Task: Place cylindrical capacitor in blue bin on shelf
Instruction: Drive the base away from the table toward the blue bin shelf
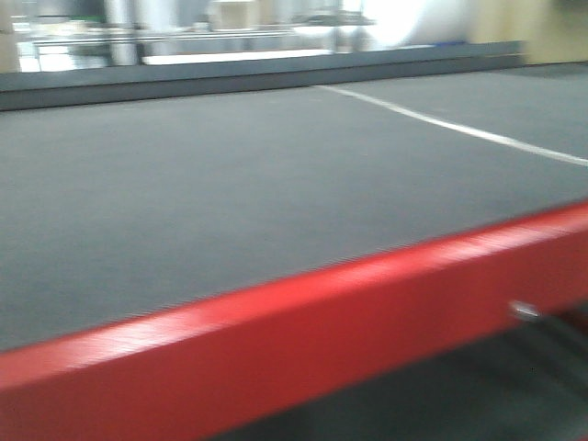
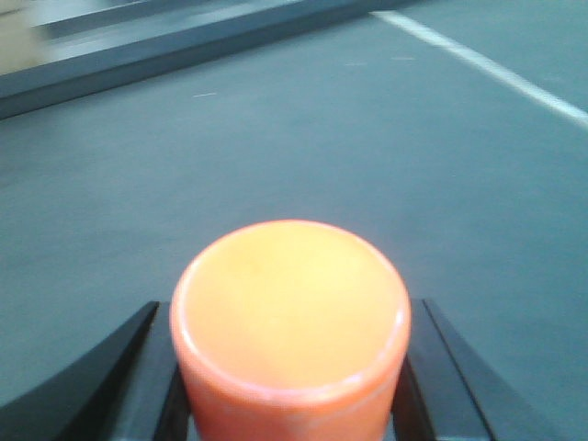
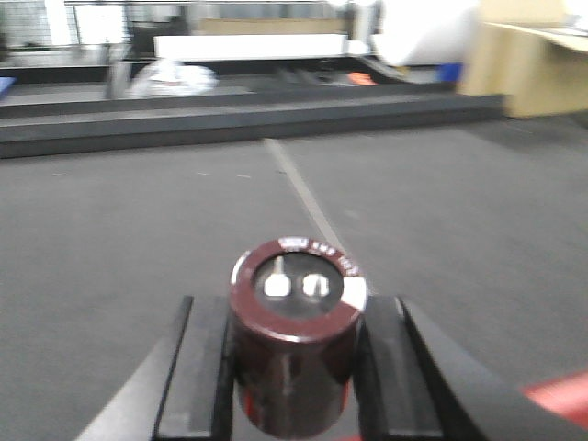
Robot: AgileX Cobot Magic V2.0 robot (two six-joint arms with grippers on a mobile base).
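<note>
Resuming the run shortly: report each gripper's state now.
Left gripper: closed, holding the orange cylinder.
Right gripper: closed, holding the cylindrical capacitor.

Grey mat (image 1: 230, 184) on the red-framed table (image 1: 276, 340) before me
A white stripe (image 1: 459, 129) crosses it; an orange cylinder (image 2: 290, 322) looms close in my left wrist view.

One grey table (image 1: 230, 184), with one red rail (image 1: 303, 340) along its near edge and one white stripe (image 1: 459, 127) far right. One orange cylinder (image 2: 290, 322). One dark-red capacitor (image 3: 296, 349), with two silver terminals (image 3: 275, 286) on top.
</note>
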